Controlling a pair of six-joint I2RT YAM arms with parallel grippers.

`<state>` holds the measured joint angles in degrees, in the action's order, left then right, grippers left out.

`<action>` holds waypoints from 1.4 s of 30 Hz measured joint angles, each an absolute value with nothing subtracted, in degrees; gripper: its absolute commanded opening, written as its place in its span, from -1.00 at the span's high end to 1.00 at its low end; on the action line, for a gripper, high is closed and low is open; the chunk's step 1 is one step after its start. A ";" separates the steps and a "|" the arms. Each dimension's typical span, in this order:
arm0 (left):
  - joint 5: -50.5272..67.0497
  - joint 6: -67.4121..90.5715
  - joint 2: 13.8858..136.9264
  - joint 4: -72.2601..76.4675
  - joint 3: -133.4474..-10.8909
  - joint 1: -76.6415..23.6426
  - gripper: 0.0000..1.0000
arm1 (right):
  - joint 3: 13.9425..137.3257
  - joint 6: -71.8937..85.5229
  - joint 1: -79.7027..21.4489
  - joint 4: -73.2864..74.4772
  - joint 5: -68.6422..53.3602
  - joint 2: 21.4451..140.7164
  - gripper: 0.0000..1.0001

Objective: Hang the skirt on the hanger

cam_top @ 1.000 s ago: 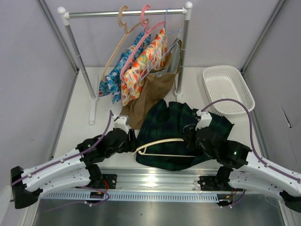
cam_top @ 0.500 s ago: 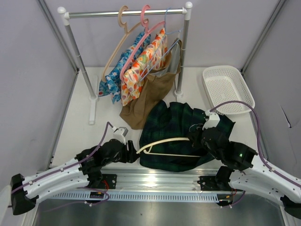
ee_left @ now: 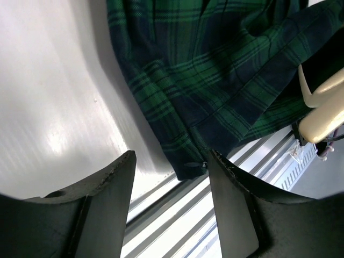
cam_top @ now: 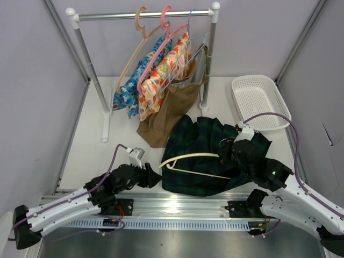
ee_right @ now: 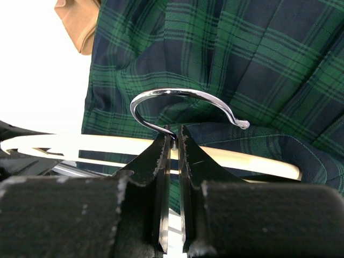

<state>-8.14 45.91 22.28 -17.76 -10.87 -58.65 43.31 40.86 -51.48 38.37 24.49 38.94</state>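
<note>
Okay, large dark green and navy plaid cloth skirt (cam_top: pixel 201 142) is lying crumpled on the white bench (cam_top: pixel 91 145), near the front edge, between the two arms. The pale cream plastic clothes hanger (cam_top: pixel 189 157) is sitting across the top of the skirt, with its left tip poking just past the skirt's left edge.

The right end effector (cam_top: pixel 228 154) is clamping the hanger by the stem of its chrome hook (ee_right: pixel 183 95). In the right wrist view the fingers (ee_right: pixel 156 156) are pressing together on that stem, with the cream arm (ee_right: pixel 242 161) running crosswise behind them and plaid cloth (ee_right: pixel 252 59) beyond. Cannot tell whether the hanger is resting on the cloth or being held just above it.

The left end effector (cam_top: pixel 152 176) is hovering low beside the skirt's near-left corner, fingers (ee_left: pixel 115 183) spread apart and gripping nothing. The skirt hem (ee_left: pixel 188 161) is showing between them in the left wrist view, with the hanger tip (ee_left: pixel 322 110) off to the right.

A plain brown garment (cam_top: pixel 167 115) is hanging down from the rack (cam_top: pixel 145 15), its lower end touching the skirt's far-left edge. A white plastic basket (cam_top: pixel 260 99) is sitting at the far right, apart from the skirt.
</note>
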 measured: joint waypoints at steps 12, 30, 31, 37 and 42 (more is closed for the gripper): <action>-13.87 39.29 29.17 -13.65 -10.94 -68.05 -0.22 | 46.52 41.54 -46.61 39.42 20.78 44.88 1.00; -25.34 34.35 40.86 -9.93 -15.16 -80.20 -0.25 | 46.87 41.52 -44.62 39.42 17.50 45.54 1.00; -25.45 34.22 41.15 -9.93 -15.25 -80.71 -0.25 | 46.87 41.52 -44.60 39.42 17.50 45.54 1.00; -26.92 34.02 44.05 -9.96 -16.40 -82.32 -0.25 | 46.87 41.52 -44.42 39.40 17.32 45.54 1.00; -29.17 34.13 48.27 -10.17 -17.91 -83.15 -0.25 | 46.85 41.52 -44.40 39.40 17.10 45.54 1.00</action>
<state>-29.17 34.13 48.27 -10.17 -17.91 -83.15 46.85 41.52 -44.40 39.40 17.10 45.54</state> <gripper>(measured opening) 0.623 0.104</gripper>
